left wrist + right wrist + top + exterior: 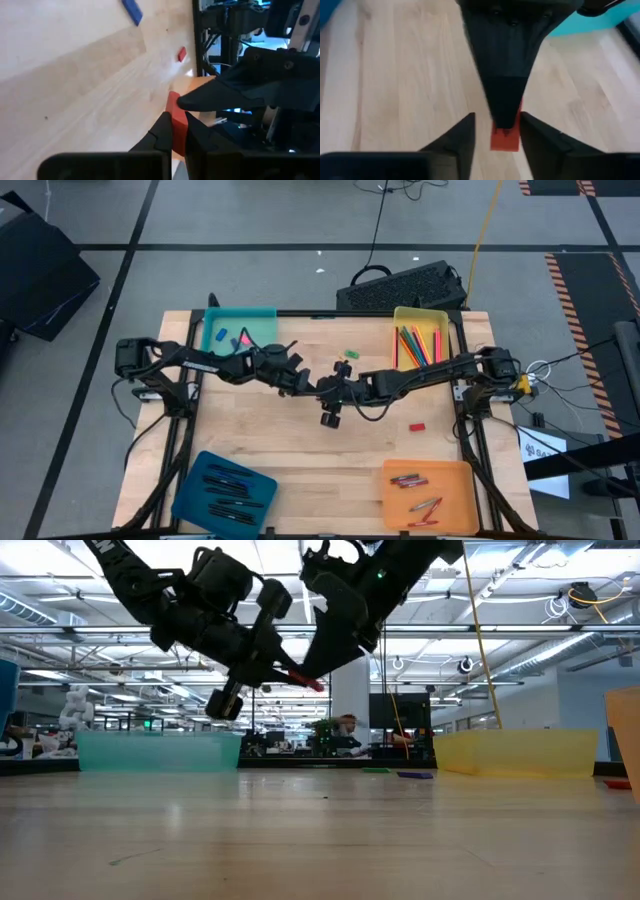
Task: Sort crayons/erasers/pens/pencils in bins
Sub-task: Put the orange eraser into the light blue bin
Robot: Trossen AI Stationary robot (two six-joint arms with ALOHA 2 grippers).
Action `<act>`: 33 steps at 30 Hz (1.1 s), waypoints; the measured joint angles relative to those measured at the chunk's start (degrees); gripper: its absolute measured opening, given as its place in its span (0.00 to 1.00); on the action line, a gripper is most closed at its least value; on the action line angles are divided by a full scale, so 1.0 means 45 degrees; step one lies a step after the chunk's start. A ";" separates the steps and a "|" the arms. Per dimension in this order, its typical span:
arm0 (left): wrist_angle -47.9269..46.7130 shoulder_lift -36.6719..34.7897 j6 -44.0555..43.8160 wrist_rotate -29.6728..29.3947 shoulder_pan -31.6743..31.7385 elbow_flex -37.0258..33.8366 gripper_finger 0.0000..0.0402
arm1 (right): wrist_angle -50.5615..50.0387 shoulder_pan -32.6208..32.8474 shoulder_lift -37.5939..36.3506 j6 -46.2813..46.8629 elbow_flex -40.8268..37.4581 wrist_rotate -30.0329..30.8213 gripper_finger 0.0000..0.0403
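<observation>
Mid-table, held up in the air, the left claw [172,137] pinches a red eraser [176,122], its long axis running out along the fingers. The right claw [496,132] meets it, fingers spread around the eraser's free end, above the table [250,430].

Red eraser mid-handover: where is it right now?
In the air above the table's middle, the red eraser is pinched in the left hand, with the right hand open around it.
</observation>
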 joint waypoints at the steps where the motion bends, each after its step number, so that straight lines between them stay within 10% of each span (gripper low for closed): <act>1: -0.0233 -0.0162 0.0286 -0.0065 0.0118 0.0007 0.05 | 0.0026 0.0066 -0.0116 0.0035 0.0000 0.0078 0.37; 9: -0.6123 -0.2715 0.4255 -0.3014 0.3240 0.0195 0.05 | -0.0678 0.0695 -0.1672 0.0517 0.0034 -0.0059 0.56; 18: -0.9394 -0.4288 0.8843 -1.1573 0.6215 0.0194 0.07 | -0.2032 0.1592 -0.2024 -0.0690 0.0013 0.0410 0.57; 33: -0.8679 -0.0974 0.8801 -1.1439 0.7627 0.0087 0.10 | -0.2428 0.1629 -0.1985 0.1487 -0.1684 0.0416 0.58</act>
